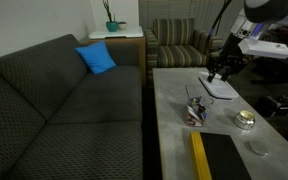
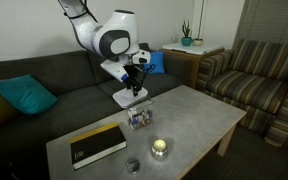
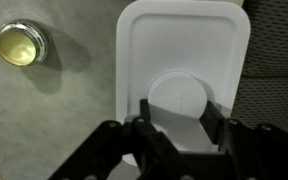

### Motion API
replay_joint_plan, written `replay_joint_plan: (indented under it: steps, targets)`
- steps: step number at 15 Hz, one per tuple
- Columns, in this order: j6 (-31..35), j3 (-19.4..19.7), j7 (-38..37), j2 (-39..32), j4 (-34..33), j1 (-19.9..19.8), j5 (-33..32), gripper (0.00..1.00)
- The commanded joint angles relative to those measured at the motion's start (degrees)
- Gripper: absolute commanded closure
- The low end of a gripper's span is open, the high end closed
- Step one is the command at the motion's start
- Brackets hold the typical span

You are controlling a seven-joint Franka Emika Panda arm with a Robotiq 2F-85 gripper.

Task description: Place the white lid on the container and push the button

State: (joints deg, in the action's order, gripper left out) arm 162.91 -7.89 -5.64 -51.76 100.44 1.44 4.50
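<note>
So the gripper [image 3: 179, 122] is holding up the flat, rounded-rectangular white lid [image 3: 184, 45]. Its jaws are partway in and pinching the round raised knob [image 3: 181, 95] in the middle of the lid, one finger on each side. In the wrist view the lid shows against the edge of the grey stone-look table [image 3: 54, 120], with the dark grey fabric couch [image 3: 279, 60] showing past it. It's not resting on the surface but well off it. The small squarish see-through container [image 1: 195, 108], reddish low down, stands on the table near the lid but apart from it, uncovered. A small round yellowish tin [image 3: 21, 43] sits off to one side, and a flat black book with a yellow edge [image 2: 96, 143] lies further along the table.
</note>
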Motion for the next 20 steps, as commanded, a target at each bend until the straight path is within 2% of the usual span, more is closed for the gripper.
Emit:
replay_joint_plan:
  steps: [1, 9, 16, 20]
  targets:
    - [-0.4, 2.8, -2.6, -2.3, -4.1, 3.1, 1.0, 0.71]
    - [-4.8, 6.7, -9.3, -8.7, -16.3, 7.3, 1.1, 0.71]
    - [-18.3, 8.1, -17.8, -20.9, -36.3, 8.6, 1.6, 0.71]
    - [-23.5, 8.5, -19.7, -25.3, -43.2, 8.6, 1.1, 0.71]
